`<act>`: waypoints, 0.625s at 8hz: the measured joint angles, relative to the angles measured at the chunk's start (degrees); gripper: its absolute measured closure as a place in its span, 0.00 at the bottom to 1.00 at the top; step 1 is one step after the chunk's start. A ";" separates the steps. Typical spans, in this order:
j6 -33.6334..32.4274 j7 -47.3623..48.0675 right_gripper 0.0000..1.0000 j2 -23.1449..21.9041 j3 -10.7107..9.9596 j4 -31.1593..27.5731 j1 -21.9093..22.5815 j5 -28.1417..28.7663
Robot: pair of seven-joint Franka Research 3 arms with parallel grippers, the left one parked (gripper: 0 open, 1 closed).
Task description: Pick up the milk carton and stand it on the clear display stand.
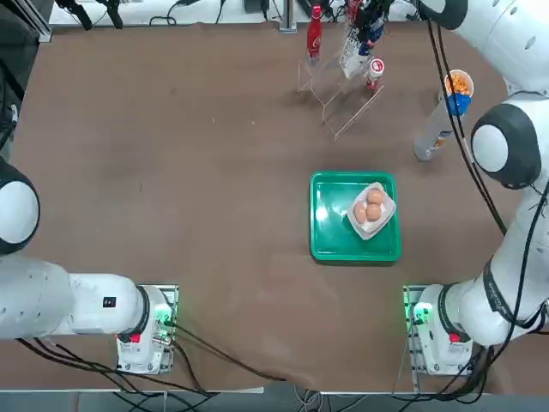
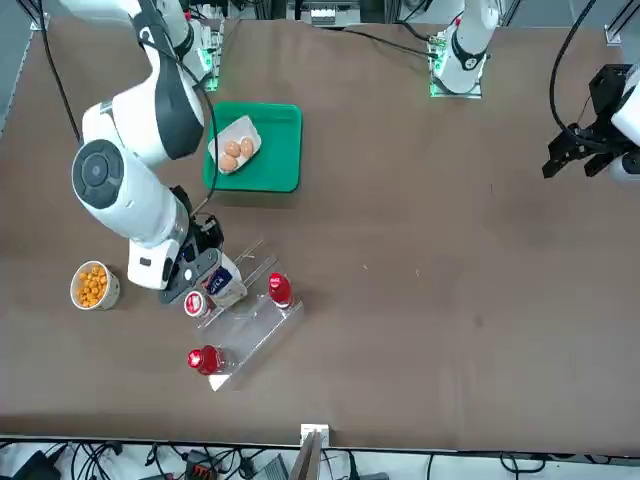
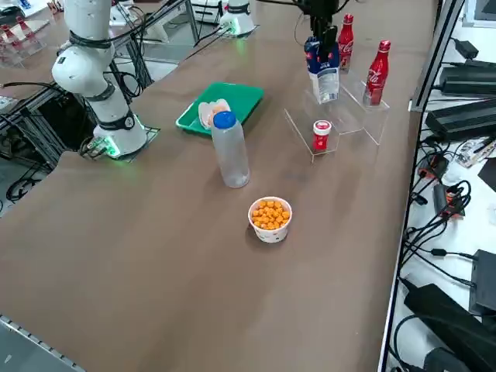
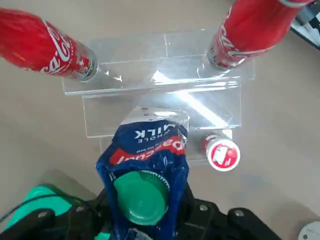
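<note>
Already the right gripper [image 4: 145,220] is clamped on the milk carton [image 4: 145,165] near its cap, a light, crushable box hanging over the clear display stand [image 4: 160,107] below

I see a robotics lab: white arm bases bolted to a brown counter [image 1: 171,172], black cables [image 3: 434,225] trailing beside it.

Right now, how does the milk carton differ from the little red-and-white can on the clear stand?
The milk carton is blue and white with a green cap; the small can is red and white. The carton is gripped by the right hand over the clear display stand; the can stands free on the lowest step. The carton is taller and box-shaped, the can short and round. Both are upright at the stand.
</note>
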 joint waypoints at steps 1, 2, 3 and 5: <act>0.67 -0.02 0.54 0.79 -0.04 0.55 0.09 0.00; 1.62 -0.02 0.54 1.43 -0.07 0.73 0.27 -0.04; 2.62 -0.04 0.53 1.92 -0.11 0.80 0.38 -0.22; 3.90 -0.10 0.52 2.63 -0.15 0.92 0.45 -0.35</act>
